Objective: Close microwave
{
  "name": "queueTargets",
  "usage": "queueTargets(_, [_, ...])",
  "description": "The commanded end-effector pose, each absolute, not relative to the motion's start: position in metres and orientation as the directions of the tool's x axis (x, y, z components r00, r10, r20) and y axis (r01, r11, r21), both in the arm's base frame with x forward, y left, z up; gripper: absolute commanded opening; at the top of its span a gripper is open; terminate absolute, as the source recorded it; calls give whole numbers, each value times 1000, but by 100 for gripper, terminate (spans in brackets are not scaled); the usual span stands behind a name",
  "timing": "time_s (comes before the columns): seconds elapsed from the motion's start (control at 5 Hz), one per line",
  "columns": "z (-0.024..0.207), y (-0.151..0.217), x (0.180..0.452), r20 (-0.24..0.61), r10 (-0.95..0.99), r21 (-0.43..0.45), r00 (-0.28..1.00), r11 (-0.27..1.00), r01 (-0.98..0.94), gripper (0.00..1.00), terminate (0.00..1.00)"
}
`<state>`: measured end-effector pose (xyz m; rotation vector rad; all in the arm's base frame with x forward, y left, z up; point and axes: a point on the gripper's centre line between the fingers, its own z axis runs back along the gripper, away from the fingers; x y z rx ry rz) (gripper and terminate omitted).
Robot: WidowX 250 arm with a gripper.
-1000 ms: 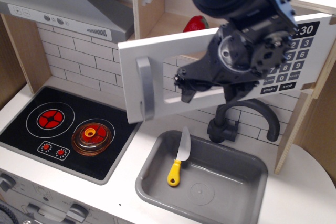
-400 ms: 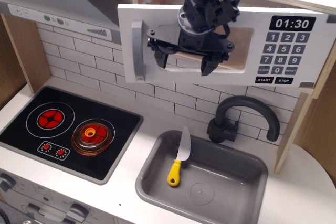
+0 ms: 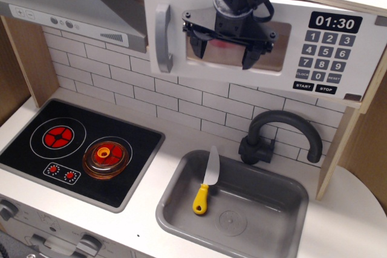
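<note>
While the grey range hood [image 3: 78, 10] slants down over the upper left corner, a black hob [image 3: 75, 152] lies below it on the white worktop [image 3: 151, 167], with a red burner mark on its left half and an orange-rimmed round piece [image 3: 107, 157] on its right burner. A white brick-pattern wall runs behind.

To the right of the hood sits the microwave [image 3: 260, 43], a pale plywood box mounted high against the wall, its long axis running left to right. Its wide white door [image 3: 175, 80] faces the room and lies nearly flat against the box front. The grey bar handle [image 3: 163, 37] stands vertical at the door's left edge, its long axis up and down. Right of the handle is the clear window [image 3: 275, 49], with something red dimly visible through it.

In front of that window hangs the black tool [image 3: 224, 49], pointing downward, its two fingers [image 3: 198, 46] spread wide and gripping nothing. Whether it touches the door cannot be told.

Farther right, the black keypad panel [image 3: 327, 52] shows 01:30 in white digits above the number keys.

Below, a grey sink [image 3: 175, 209] holds a yellow-handled knife [image 3: 205, 180], blade pointing away from the camera. A black curved tap [image 3: 278, 134] stands behind the sink.
</note>
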<state>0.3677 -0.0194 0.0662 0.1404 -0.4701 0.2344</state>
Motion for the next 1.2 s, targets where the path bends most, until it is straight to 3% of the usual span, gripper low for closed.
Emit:
queueTargets(0.0, [89,-17,404,528,210,59,823,958,-282,100,0])
queueTargets(0.4, [89,-15,411,577,153,70,802,969,-236,100,0])
queueTargets(0.8, [88,-16,410,552,154,107,820,962,-253,100,0])
queueTargets(1.0, [88,-16,410,552,154,107,820,962,-253,100,100])
